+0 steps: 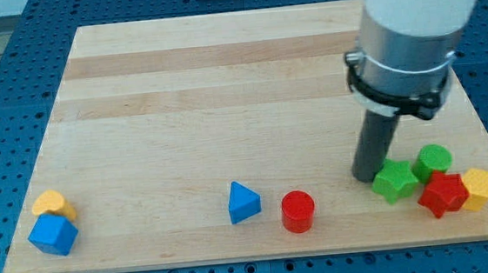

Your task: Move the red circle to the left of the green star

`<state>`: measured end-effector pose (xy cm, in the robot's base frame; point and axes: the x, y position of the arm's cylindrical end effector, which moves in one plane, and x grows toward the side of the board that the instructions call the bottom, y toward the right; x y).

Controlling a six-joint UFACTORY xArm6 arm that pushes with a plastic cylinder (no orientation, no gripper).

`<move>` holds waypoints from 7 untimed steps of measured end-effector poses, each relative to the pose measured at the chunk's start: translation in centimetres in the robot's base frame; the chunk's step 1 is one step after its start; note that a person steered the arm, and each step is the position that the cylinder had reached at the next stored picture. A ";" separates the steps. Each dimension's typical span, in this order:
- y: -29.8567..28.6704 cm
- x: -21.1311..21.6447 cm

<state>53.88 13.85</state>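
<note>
1. My tip (368, 176) is a plain rod with no jaws; it grips nothing and stands just left of the green star (395, 181), apparently touching it.
2. The red circle (298, 212) lies well apart to the view's left, beside the blue triangle (243, 202).
3. The wooden board (223, 94) carries them all.

The red circle (298, 212) stands upright (flat face up) well left of the green star (395, 181).
</note>
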 end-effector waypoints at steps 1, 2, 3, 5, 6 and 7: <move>1.9 0.0; 2.8 0.0; 0.1 -2.4; -11.2 -5.2; -17.1 -4.1; -20.1 -1.0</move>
<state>52.89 -6.21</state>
